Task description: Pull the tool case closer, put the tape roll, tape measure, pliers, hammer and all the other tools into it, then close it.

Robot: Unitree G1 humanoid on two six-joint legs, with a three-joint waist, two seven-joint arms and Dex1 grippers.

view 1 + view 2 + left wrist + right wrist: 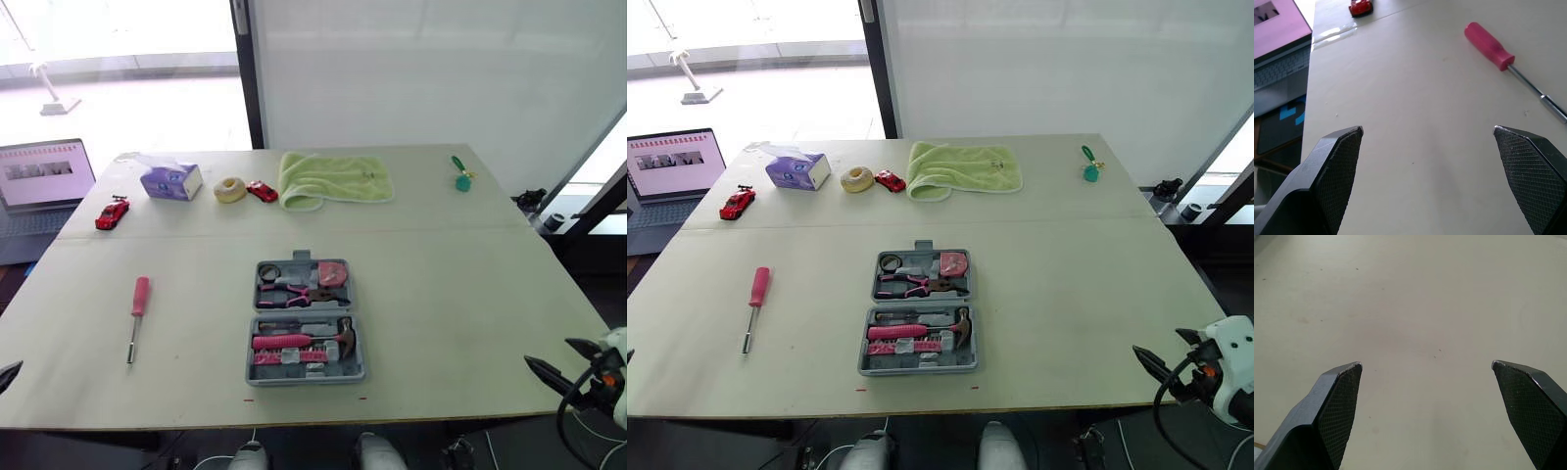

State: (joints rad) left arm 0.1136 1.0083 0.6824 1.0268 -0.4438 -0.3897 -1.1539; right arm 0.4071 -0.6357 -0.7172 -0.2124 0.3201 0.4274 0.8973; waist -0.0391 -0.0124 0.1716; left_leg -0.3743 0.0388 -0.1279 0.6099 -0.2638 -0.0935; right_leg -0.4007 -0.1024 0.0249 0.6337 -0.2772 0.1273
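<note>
Left wrist view has the left claw (1427, 132) spread wide and empty over the tabletop (1415, 98), with the screwdriver (1488, 45) lying near it. The right claw (1425, 364) is just as wide and empty. The tool case (306, 323) lies open at the near middle, tools seated inside. The screwdriver's round handle may roll from a careless pinch — and a badly seated screwdriver would likely block the lid.

On the far tabletop (441, 294) I saw a tissue box (171, 181), a green towel (335, 179), a red toy car (262, 191) beside the towel, another toy car (112, 213) leftward.
</note>
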